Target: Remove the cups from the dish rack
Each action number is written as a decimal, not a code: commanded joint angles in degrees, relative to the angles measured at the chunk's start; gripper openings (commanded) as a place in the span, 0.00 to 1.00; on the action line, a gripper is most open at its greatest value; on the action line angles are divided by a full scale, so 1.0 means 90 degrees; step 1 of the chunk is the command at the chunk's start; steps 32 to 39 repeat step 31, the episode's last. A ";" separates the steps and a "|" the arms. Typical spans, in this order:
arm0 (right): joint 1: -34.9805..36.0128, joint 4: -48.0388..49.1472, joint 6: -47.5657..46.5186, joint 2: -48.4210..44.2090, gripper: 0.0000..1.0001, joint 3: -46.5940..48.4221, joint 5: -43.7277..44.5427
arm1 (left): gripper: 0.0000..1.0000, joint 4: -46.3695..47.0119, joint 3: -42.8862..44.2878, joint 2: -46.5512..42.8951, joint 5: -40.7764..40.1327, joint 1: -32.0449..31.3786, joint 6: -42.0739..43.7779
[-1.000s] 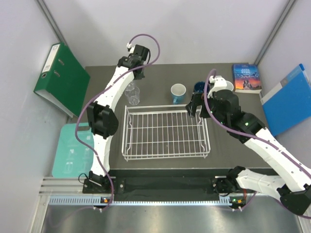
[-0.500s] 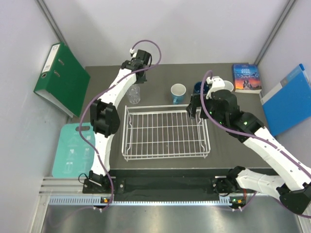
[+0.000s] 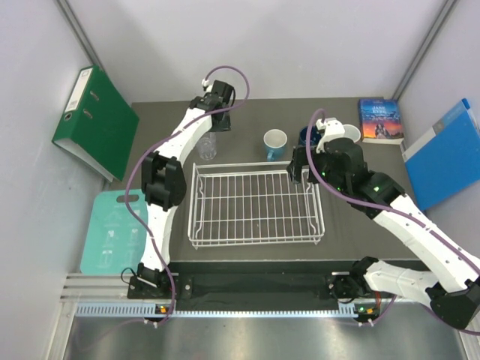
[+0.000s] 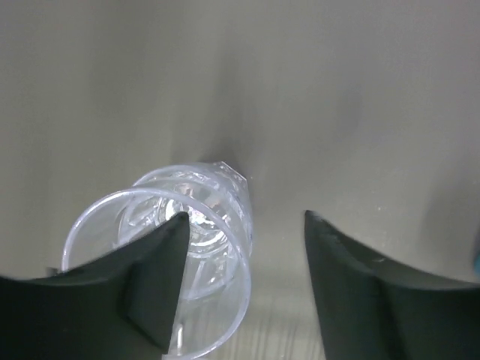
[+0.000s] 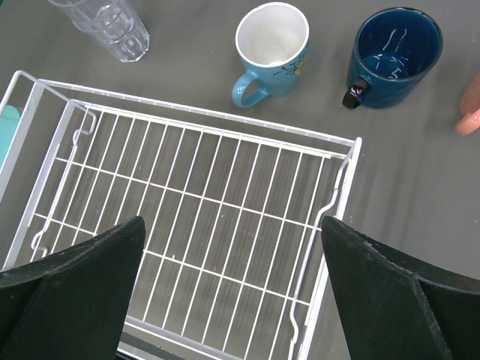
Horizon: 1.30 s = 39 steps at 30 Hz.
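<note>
Left gripper [image 4: 244,219], jaws parted over the glass tumbler [image 3: 207,148] just beyond the far-left corner of the dish rack [image 3: 255,165], should rise straight (a sideways nudge could tip it). Right gripper [image 5: 231,222] hangs wide open above the rack.

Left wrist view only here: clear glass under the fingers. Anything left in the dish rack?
Observer: No, the dish rack is empty in the top view.
Operator: Where does the glass stand relative to it?
Observer: The clear tumbler stands on the table, just beyond the rack's far left corner.
Operator: Other cups?
Observer: A light blue mug and a dark blue mug stand on the table beyond the rack's far edge. A pink mug shows at the right edge of the right wrist view.
</note>
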 commanded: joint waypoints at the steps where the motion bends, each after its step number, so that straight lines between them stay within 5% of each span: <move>1: -0.0079 0.0145 -0.0010 -0.0006 1.00 0.0273 0.0065 | 0.79 0.0424 -0.0142 -0.0561 -0.0326 0.0030 -0.0066; 4: -0.0089 0.0184 0.0029 -0.0045 1.00 0.0273 0.0084 | 0.99 0.0521 -0.0249 -0.0863 -0.0580 0.0010 -0.0144; 13: -0.0079 0.0302 0.0068 -0.0181 1.00 0.0068 0.0319 | 0.99 0.1868 -0.2025 -0.3039 -0.1098 -0.0253 -0.0310; 22: -0.0069 0.0224 -0.0127 -0.0454 0.99 -0.0283 0.0914 | 0.99 0.1517 -0.4417 -0.4797 -0.2123 -0.1551 -0.0329; 29: -0.0069 -0.0137 -0.0303 -0.0767 0.99 -0.0362 0.1471 | 0.99 0.0903 -0.6370 -0.6517 -0.2359 -0.2577 -0.1412; 39: -0.0069 -0.0167 -0.0322 -0.0816 1.00 -0.0352 0.1626 | 0.99 0.0581 -0.6567 -0.7045 -0.2494 -0.2587 -0.1772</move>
